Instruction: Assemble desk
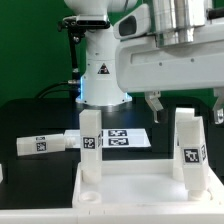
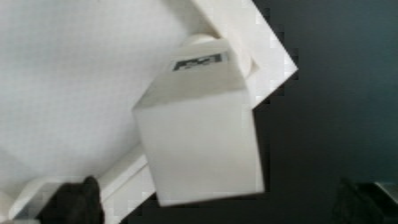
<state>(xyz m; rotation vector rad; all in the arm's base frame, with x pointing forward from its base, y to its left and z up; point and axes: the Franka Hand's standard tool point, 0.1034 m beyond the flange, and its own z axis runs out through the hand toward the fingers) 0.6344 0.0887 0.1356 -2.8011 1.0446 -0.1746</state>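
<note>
The white rimmed tabletop (image 1: pixel 130 190) lies at the front of the exterior view. One tagged leg (image 1: pixel 90 145) stands upright at its left corner. Another tagged leg (image 1: pixel 191 150) stands upright at its right side, and whether a second leg stands just behind it I cannot tell. A loose leg (image 1: pixel 44 143) lies on the black table at the exterior view's left. My gripper (image 1: pixel 186 104) hangs open just above the right leg, one dark finger on each side, touching nothing. In the wrist view the leg (image 2: pixel 203 140) stands on the tabletop (image 2: pixel 71 90), between the open gripper's (image 2: pixel 222 203) dark fingertips (image 2: pixel 71 203).
The marker board (image 1: pixel 120 138) lies flat behind the tabletop, between the two upright legs. The white robot base (image 1: pixel 103 75) stands at the back. The table surface is black.
</note>
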